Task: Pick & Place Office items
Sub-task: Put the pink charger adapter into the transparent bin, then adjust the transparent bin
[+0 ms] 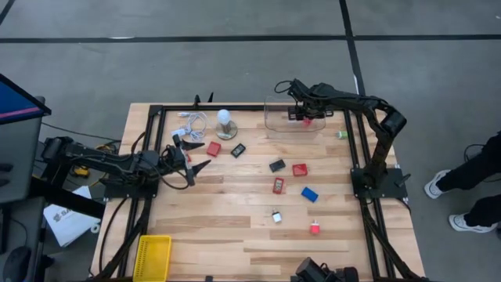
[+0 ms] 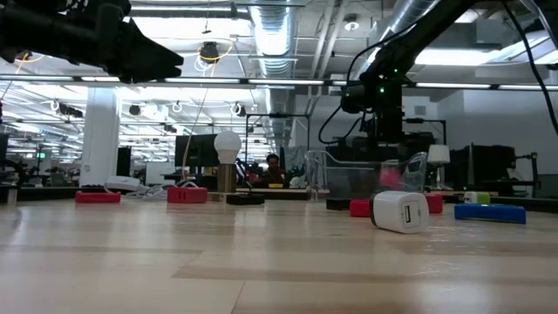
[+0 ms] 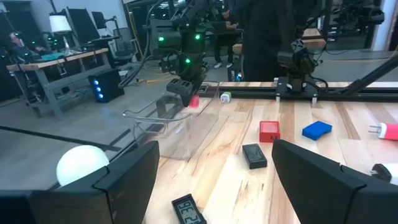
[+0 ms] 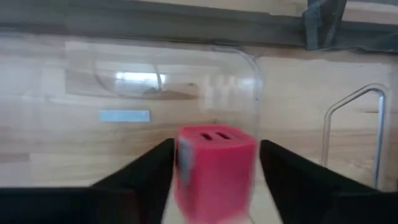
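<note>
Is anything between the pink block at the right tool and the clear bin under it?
Nothing visible. The right tool hangs over the clear plastic bin, its fingers apart, with the pink plug-shaped block between them and only the bin's bare floor below.

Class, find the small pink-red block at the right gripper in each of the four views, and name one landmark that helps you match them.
High view: pink-red block upper right, inside the clear plastic bin.
Low view: blurred pink spot right of centre, under the right gripper.
Left wrist view: far off, under that gripper.
Right wrist view: bottom centre, between the open fingers.
Shared landmark: the clear bin.
</note>
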`<state>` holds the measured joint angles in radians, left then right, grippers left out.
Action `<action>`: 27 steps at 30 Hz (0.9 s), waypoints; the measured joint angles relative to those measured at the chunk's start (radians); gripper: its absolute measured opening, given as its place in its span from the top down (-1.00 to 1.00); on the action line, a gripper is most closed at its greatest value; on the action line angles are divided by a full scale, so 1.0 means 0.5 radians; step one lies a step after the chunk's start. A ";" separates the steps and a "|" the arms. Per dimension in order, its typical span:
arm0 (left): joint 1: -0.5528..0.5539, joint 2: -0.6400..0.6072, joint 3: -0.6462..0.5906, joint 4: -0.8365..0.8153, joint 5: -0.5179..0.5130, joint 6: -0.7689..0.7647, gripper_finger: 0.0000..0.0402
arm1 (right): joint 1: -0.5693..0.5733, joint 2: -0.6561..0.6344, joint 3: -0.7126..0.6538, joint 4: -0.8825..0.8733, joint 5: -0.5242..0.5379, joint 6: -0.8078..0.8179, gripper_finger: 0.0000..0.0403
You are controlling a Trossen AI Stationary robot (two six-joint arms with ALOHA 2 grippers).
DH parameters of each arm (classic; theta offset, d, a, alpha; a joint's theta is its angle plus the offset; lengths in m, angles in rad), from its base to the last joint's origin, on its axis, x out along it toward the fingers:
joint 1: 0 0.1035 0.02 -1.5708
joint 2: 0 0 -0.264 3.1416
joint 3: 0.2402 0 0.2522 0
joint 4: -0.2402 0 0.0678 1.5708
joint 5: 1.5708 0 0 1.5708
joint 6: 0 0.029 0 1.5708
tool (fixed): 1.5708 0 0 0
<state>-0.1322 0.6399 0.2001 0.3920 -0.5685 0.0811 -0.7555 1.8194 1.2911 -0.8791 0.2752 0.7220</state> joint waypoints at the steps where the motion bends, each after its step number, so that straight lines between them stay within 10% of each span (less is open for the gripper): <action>1: 0.000 0.000 0.000 0.000 0.001 0.000 -0.54 | 0.000 0.000 0.000 0.001 0.012 -0.001 -0.26; 16: -0.002 0.000 -0.001 -0.021 0.038 -0.001 -0.54 | 0.208 -0.191 0.000 0.115 0.168 -0.361 -0.14; 27: -0.002 0.000 -0.001 -0.021 0.105 -0.021 -0.54 | 0.805 -0.703 -0.009 -0.316 0.216 -0.256 -0.05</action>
<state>-0.1329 0.6399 0.1997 0.3817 -0.5159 0.0708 -0.3531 1.4680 1.2864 -1.0370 0.3835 0.5941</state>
